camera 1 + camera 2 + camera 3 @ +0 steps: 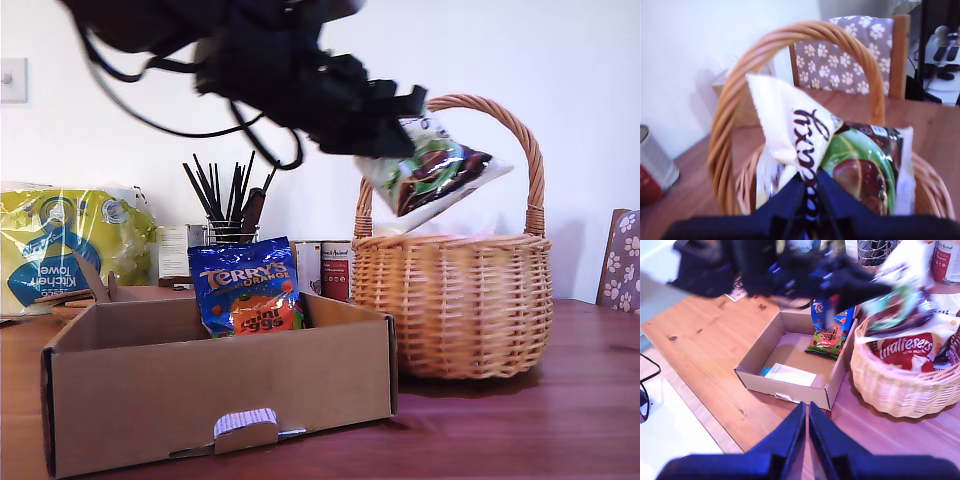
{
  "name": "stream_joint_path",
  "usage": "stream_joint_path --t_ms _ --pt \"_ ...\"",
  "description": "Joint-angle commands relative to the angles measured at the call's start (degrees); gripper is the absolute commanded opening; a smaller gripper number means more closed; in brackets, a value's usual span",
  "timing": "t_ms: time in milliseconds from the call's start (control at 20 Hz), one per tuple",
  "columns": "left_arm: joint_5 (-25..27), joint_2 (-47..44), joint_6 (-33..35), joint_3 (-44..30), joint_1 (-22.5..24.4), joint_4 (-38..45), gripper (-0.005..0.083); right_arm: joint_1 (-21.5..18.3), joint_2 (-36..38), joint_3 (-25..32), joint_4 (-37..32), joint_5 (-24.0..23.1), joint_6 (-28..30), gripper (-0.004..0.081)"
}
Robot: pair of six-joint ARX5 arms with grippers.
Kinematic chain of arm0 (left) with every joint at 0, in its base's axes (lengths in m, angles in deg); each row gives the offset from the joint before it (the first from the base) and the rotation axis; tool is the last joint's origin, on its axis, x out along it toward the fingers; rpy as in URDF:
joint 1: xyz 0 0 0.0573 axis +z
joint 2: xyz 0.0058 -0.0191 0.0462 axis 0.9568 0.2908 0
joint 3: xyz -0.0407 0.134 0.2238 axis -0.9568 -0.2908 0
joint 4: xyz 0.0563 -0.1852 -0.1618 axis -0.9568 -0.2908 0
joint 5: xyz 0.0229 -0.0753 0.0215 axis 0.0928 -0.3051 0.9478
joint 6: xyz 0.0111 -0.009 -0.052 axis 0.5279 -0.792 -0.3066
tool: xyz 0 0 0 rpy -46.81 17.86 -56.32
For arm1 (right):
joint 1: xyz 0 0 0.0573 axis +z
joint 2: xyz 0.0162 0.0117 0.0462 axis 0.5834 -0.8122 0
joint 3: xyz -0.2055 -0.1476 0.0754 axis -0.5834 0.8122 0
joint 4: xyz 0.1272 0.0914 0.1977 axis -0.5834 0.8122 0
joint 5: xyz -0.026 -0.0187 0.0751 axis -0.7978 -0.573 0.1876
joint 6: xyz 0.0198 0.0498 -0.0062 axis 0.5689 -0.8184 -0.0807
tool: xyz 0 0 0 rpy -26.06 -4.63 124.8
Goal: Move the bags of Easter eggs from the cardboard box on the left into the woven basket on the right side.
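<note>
The first gripper (pixel 807 200) pinches the green bag (pixel 432 172) by its top seam, above the basket (pixel 455 300). It looks light, crinkly and slippery. Three bags: this one, the Maltesers bag (pixel 905 347) in the basket, the blue bag (pixel 248 287) in the box (pixel 130 400). The second gripper (pixel 806 432) hangs closed, empty.

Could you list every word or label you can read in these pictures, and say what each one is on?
"TERRY'S ORANGE mini eggs": blue bag in the box.
"Maltesers": red-banded bag in the basket.
"...axy", cursive, start hidden: white-green bag in my first gripper.
"Kitchen Towel", mirrored: yellow-green pack.
Tin labels behind the box: too small to read.
</note>
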Motion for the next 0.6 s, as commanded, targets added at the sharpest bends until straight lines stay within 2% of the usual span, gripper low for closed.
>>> stream_joint_path --t_ms 0,200,450,500,550 --pt "0.2 3.1 -0.3 3.9 -0.4 -4.0 0.0001 0.1 0.1 0.4 -0.5 0.0 0.0 -0.0012" --pt "-0.1 8.7 -0.3 11.5 -0.4 -15.6 0.0001 0.1 0.1 0.4 -0.6 0.0 0.3 -0.0012" --pt "-2.0 11.2 -1.9 12.5 -1.1 -21.7 0.0002 0.1 0.1 0.4 -0.5 -0.6 1.2 -0.0012" --pt "-2.0 11.5 -1.9 12.5 -1.4 -21.8 0.0020 0.1 0.1 0.4 -0.6 -1.0 1.3 -0.0012" --pt "-2.0 11.6 -1.8 12.5 -1.6 -21.7 0.0087 0.1 0.1 0.4 -0.6 -1.3 1.3 -0.0012"
